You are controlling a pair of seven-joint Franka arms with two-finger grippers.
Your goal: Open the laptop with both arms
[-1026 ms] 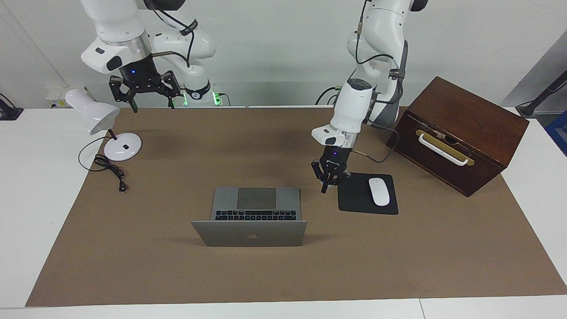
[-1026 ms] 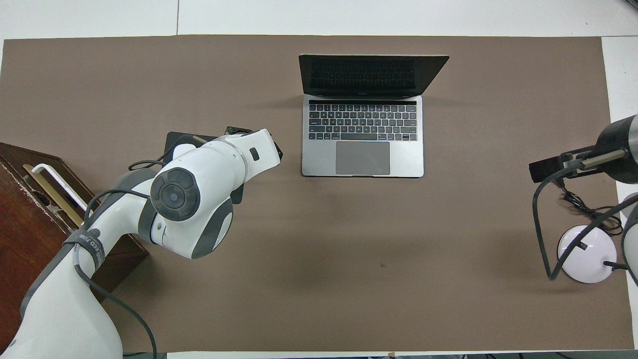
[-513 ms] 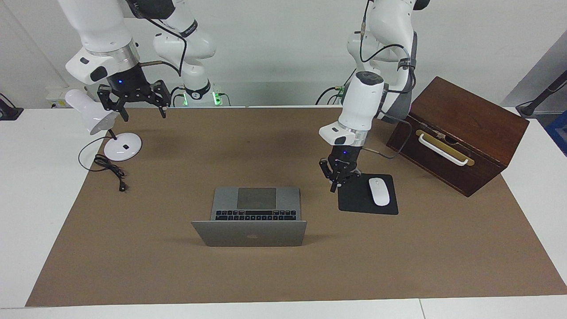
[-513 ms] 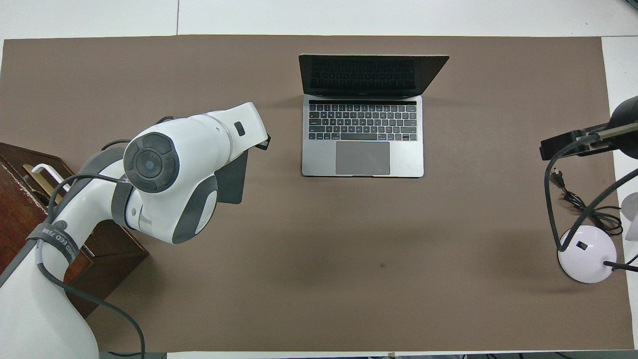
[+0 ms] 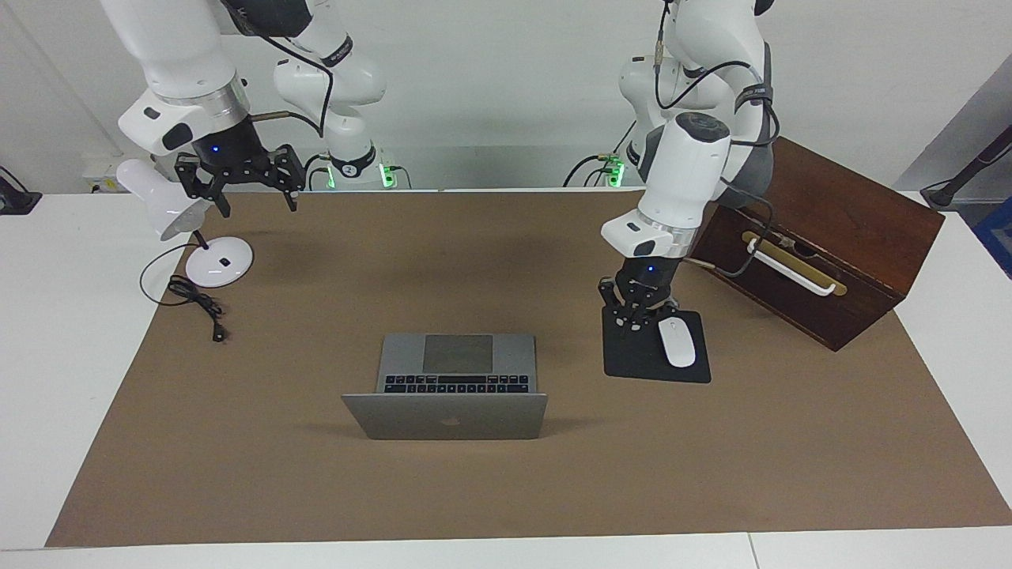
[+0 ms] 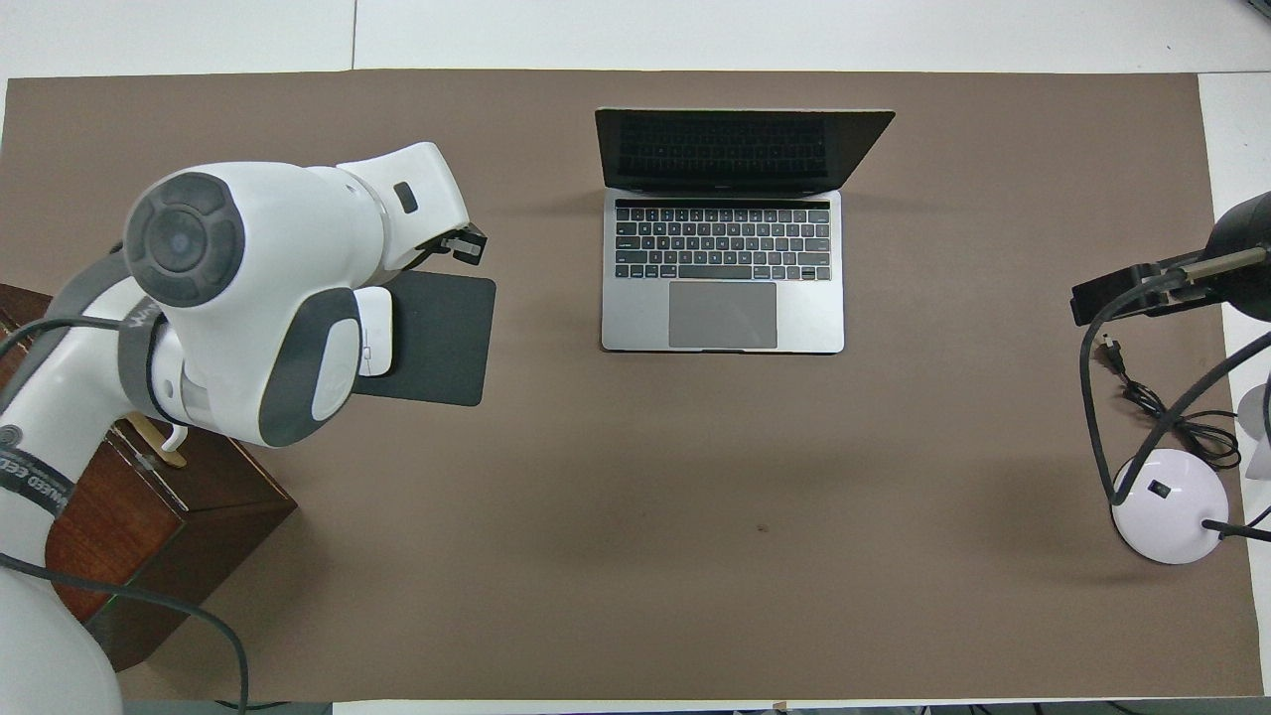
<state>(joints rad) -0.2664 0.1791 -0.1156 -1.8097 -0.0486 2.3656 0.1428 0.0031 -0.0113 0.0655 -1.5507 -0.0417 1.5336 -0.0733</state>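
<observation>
— Where does the laptop [image 5: 451, 387] lie?
— Mid-worktop [image 5: 118, 411] on brown paper: thin grey metal, lid raised, black keys showing.
— And the hands?
— The left hand [image 5: 637, 314] hangs clenched and empty over the flat black mouse pad [image 5: 632, 359] beside it. The right hand [image 5: 251, 190] hangs released over the white lamp [image 5: 166, 207], well apart.

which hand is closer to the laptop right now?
Left. The left hand, shut, is well above the black mouse pad beside the laptop, toward the left arm's end. The right hand, open, hangs up by the white lamp at the right arm's end.
</observation>
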